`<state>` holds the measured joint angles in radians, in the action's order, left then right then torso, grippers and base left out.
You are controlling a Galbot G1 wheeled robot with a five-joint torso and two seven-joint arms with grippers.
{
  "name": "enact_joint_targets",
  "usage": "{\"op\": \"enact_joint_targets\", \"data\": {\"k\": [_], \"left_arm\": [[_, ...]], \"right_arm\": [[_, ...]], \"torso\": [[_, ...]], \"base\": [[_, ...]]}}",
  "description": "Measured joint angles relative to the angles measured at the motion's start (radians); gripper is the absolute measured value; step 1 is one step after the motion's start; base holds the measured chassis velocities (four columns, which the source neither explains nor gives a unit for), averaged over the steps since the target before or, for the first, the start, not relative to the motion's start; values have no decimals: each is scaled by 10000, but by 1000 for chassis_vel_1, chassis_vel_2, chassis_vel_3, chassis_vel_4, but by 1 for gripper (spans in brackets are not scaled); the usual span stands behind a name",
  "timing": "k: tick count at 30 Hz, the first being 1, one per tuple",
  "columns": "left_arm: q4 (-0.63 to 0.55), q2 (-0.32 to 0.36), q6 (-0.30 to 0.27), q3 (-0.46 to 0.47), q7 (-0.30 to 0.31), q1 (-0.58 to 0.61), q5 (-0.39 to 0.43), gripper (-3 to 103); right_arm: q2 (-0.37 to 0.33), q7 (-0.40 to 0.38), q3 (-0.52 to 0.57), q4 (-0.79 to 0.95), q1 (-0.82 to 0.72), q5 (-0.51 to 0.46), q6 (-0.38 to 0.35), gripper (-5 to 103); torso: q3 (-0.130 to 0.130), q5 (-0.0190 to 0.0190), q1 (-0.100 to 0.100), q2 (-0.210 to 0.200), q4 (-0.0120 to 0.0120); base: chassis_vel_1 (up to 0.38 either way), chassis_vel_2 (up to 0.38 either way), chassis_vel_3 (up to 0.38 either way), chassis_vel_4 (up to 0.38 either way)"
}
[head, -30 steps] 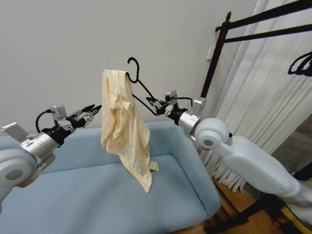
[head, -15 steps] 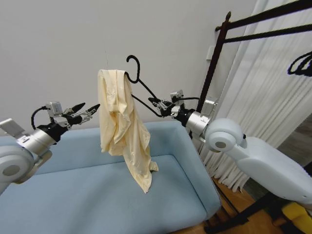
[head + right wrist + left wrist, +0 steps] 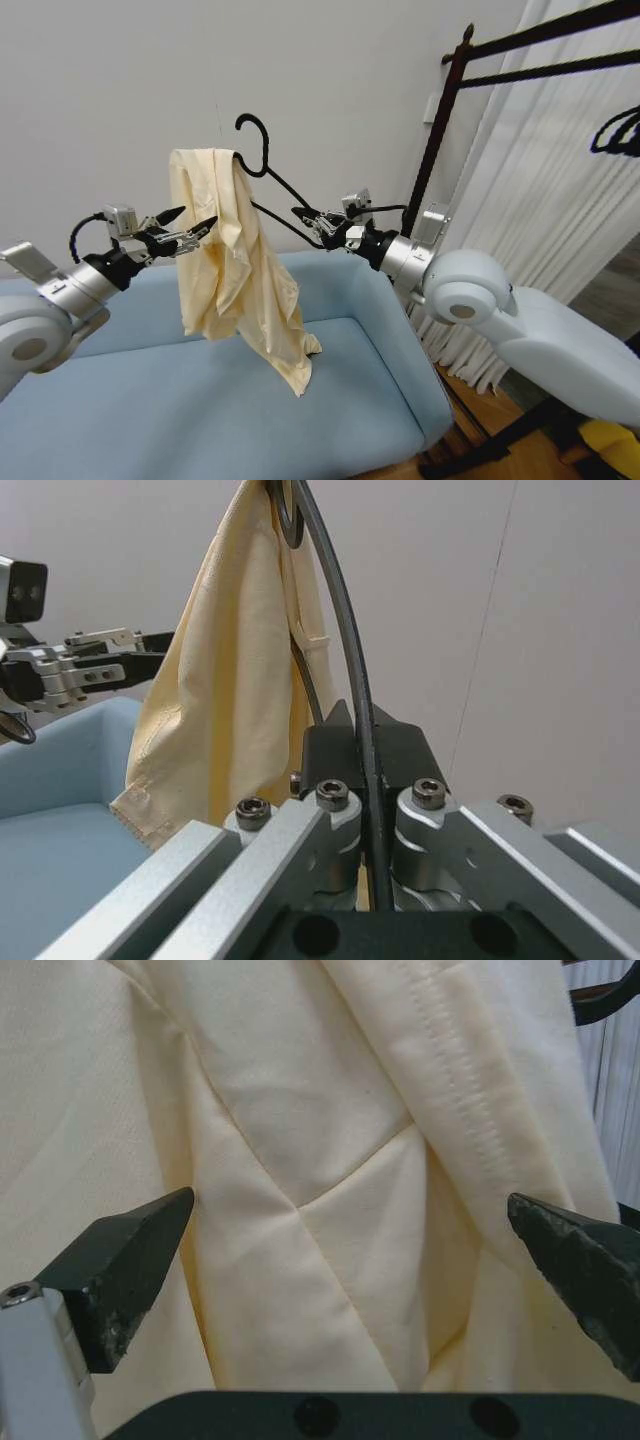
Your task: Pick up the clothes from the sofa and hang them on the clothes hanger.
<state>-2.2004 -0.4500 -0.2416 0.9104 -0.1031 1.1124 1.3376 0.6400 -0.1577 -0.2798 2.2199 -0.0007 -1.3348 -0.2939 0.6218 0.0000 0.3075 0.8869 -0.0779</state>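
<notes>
A cream shirt (image 3: 225, 260) hangs from one arm of a black hanger (image 3: 262, 160) above the blue sofa (image 3: 180, 420). My right gripper (image 3: 318, 222) is shut on the hanger's other arm, with the wire (image 3: 350, 670) clamped between its fingers (image 3: 335, 750). In the right wrist view the shirt (image 3: 220, 680) drapes just beyond the gripper. My left gripper (image 3: 192, 230) is open at the shirt's left edge. The left wrist view has the cream fabric (image 3: 330, 1140) spread right in front of its two dark fingertips (image 3: 130, 1260), which stand wide apart.
A dark clothes rack (image 3: 445, 110) stands to the right behind the sofa's arm, with white curtains (image 3: 560, 210) beyond it. Another black hanger (image 3: 618, 132) hangs at the far right. A plain wall is behind the sofa.
My right gripper has carried the hanger and shirt to the left, toward the left gripper. The left gripper's open tips now reach the shirt's edge.
</notes>
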Motion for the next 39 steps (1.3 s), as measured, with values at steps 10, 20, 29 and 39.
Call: {"op": "enact_joint_targets", "data": {"k": [10,20,29,39], "left_arm": [[215,-20,0,-95,8,23,-11,76],[209,-38,-5,-94,11,-4,5,43],[134,-78,-4,7,29,34,40,10],[221,7,33,255,36,-23,215,0]], "right_arm": [[-6,-105,-34,320,191,-248,-17,2],[-71,-63,-36,510,-36,-148,-25,2],[-89,14,-82,355,-242,270,-26,2],[-236,574,-9,-189,-789,1508,198,2]], "torso": [[-1,-1,0,0,0],[0,0,0,0,0],[0,0,0,0,0],[0,0,1,0,0]], "base": [[0,0,0,0],[0,0,0,0],[0,0,0,0],[0,0,0,0]]}}
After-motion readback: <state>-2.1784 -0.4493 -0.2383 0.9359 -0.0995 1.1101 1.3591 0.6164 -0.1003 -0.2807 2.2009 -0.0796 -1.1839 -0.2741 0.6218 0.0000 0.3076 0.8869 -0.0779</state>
